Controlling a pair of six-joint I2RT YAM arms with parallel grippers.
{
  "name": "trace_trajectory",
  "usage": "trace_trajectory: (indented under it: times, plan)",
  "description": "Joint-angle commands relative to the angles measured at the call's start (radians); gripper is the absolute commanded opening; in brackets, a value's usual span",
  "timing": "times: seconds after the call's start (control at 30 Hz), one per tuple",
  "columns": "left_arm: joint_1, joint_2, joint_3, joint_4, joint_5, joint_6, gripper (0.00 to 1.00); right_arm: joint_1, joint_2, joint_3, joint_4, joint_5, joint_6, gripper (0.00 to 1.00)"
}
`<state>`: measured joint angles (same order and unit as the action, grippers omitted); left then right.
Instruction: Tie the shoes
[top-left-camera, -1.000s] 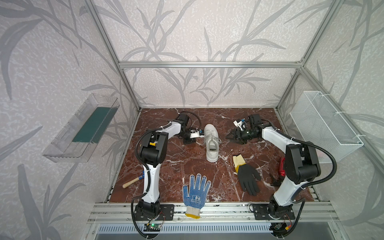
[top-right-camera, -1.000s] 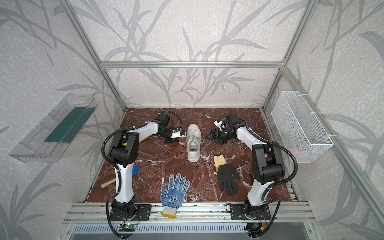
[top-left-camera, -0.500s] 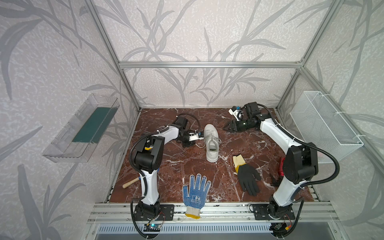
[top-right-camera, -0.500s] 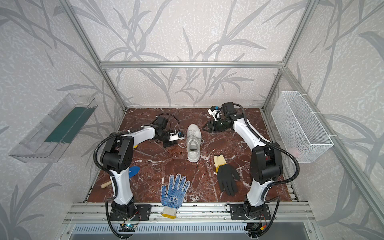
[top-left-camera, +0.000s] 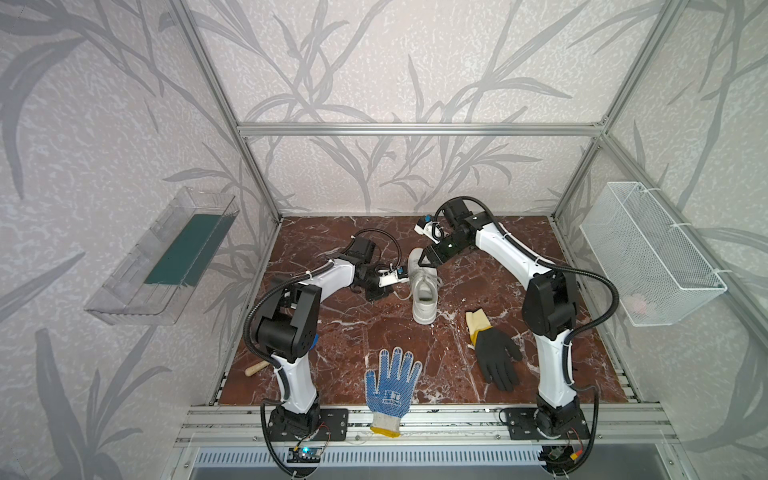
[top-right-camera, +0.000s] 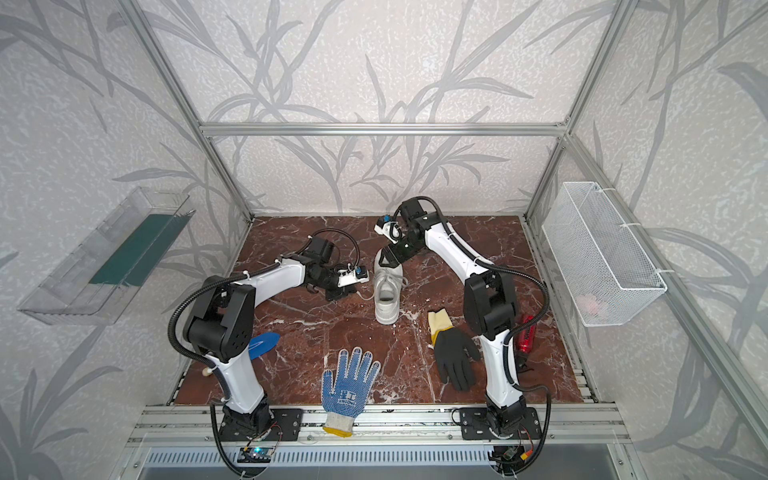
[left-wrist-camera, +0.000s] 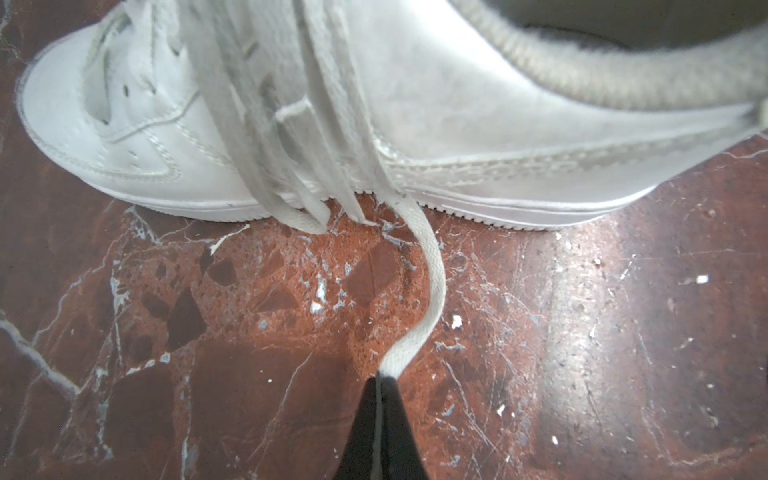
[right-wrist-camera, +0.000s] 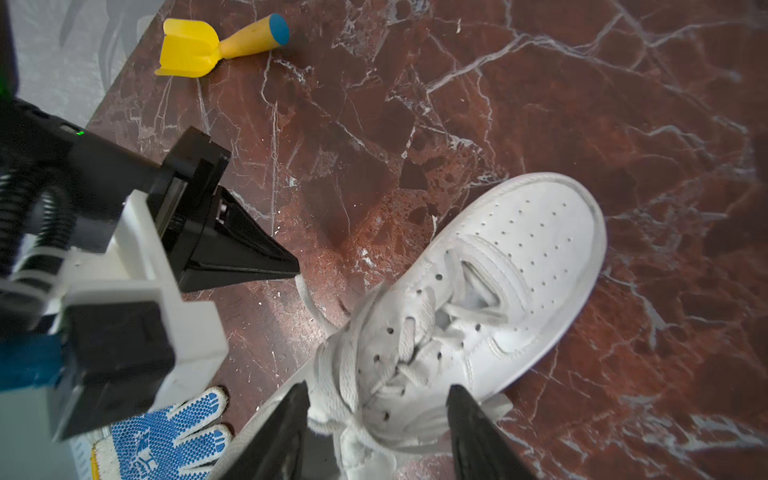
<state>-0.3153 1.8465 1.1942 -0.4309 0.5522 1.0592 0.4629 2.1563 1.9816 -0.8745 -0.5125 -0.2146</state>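
White low-top sneaker (top-left-camera: 424, 286) stands upright on its sole near the middle of the red-brown marble tabletop (top-left-camera: 332, 332), toe toward the back wall and heel toward the arm bases. It lies between the two arms.

Left gripper (left-wrist-camera: 380, 376) is fully closed, and its black tips pinch the end of one white lace (left-wrist-camera: 428, 266). That lace runs in a slack curve across the table from the sneaker's side to the tips. In both top views this gripper sits low, just beside the sneaker on its left.

Right gripper (right-wrist-camera: 378, 419) hangs over the laced part of the sneaker with its jaws partly apart. One finger stands on each side of the bunched laces near the tongue, and it grips nothing. Whether the fingers touch the upper cannot be told.

A blue-dotted glove (top-left-camera: 392, 382) lies at the front edge. A black glove (top-left-camera: 494, 361) lies to the sneaker's right, apart from it.
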Motion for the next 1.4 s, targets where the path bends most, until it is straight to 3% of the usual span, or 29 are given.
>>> trace_trajectory:
  times: [0.0,0.23,0.63,0.93,1.17,1.37]
  plan:
    - [-0.008,-0.053,-0.027,0.015,0.022,-0.026,0.00,0.017,0.053,0.094,-0.102,0.021,-0.045,0.55]
    - [-0.008,-0.066,-0.047,0.024,0.012,-0.045,0.00,0.034,0.159,0.224,-0.187,0.005,-0.069,0.47]
    - [-0.008,-0.029,-0.013,0.006,-0.047,-0.104,0.00,0.056,0.201,0.245,-0.209,-0.004,-0.071,0.31]
    - [-0.008,0.003,0.014,-0.015,-0.070,-0.126,0.00,0.058,0.206,0.255,-0.243,-0.038,-0.064,0.30]
    - [-0.006,0.045,0.054,-0.030,-0.081,-0.145,0.00,0.055,0.184,0.242,-0.223,-0.082,-0.052,0.16]
    - [-0.004,0.094,0.101,-0.034,-0.074,-0.159,0.00,0.031,0.123,0.140,-0.093,-0.171,0.007,0.06]
